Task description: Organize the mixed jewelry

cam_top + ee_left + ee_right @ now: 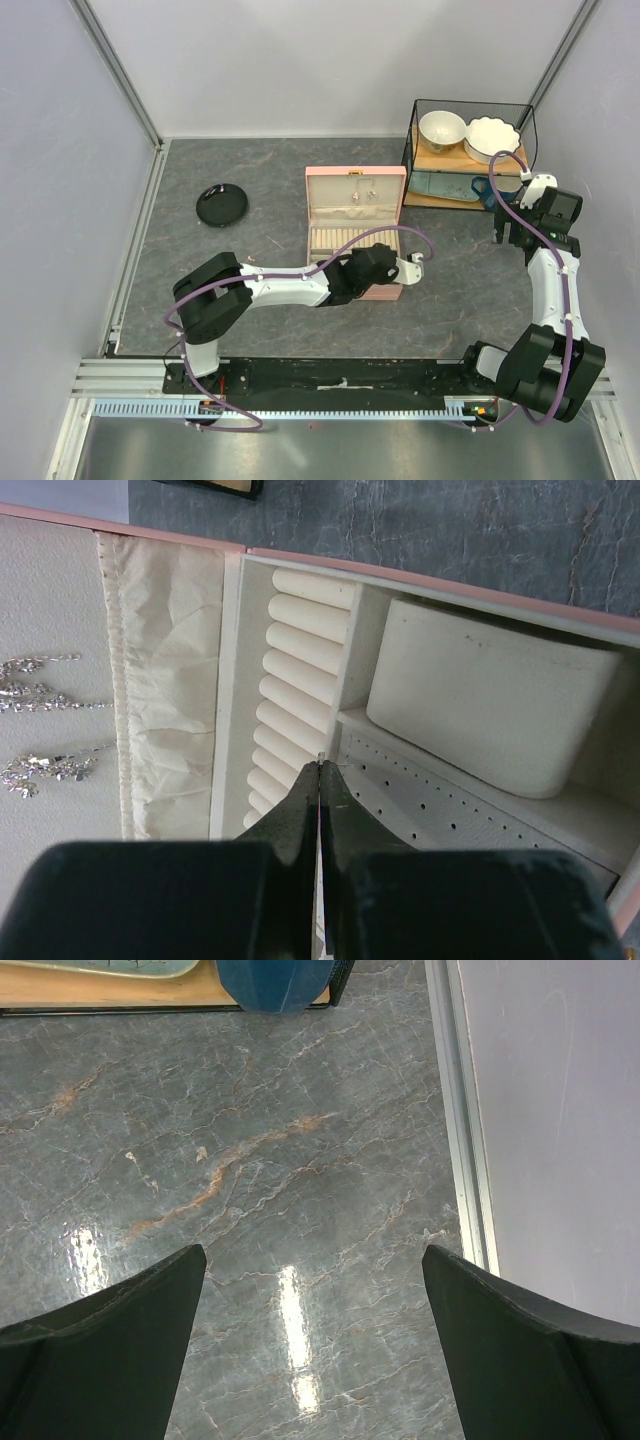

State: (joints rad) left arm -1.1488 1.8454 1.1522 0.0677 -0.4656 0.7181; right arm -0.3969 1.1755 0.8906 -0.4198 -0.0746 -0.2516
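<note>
Left gripper (pixel 319 766), closed, above ring rolls (pixel 300 652)

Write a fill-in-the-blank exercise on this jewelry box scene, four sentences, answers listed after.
1. The left gripper is poised over the pink box with its jaws ____.
2. The right gripper hangs above the table with its jaws ____.
3. The silvery earrings sit on the inside of the box's ____.
4. The black dish lies on the ____ arm's side of the box.
Missing words: shut; open; lid; left.
</note>
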